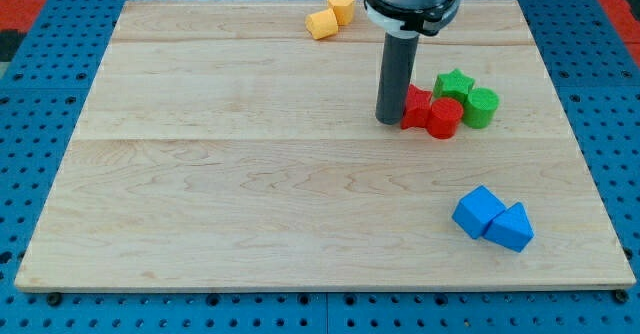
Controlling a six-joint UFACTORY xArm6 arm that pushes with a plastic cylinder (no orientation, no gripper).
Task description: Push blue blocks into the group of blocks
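Our tip (pixel 389 121) touches the red block (pixel 415 106) from the left; blue cube (pixel 477 211) and blue triangle (pixel 512 227) sit near-right, together. We carry no hand, only the rod.

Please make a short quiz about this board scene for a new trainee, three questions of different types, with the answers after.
1. True or false: the two blue blocks touch the red and green group.
2. Multiple choice: my tip stands where? A) just to the view's left of the red blocks, B) between the two blue blocks, C) beside the yellow blocks.
3. Fill in: the two yellow blocks lie near the view's ____ edge of the board.

Key:
1. False. The blue cube and blue triangular block lie apart from that group, toward the view's bottom right.
2. A. It stands beside the red block, near the red cylinder, green star and green cylinder.
3. Top, where the yellow blocks sit.
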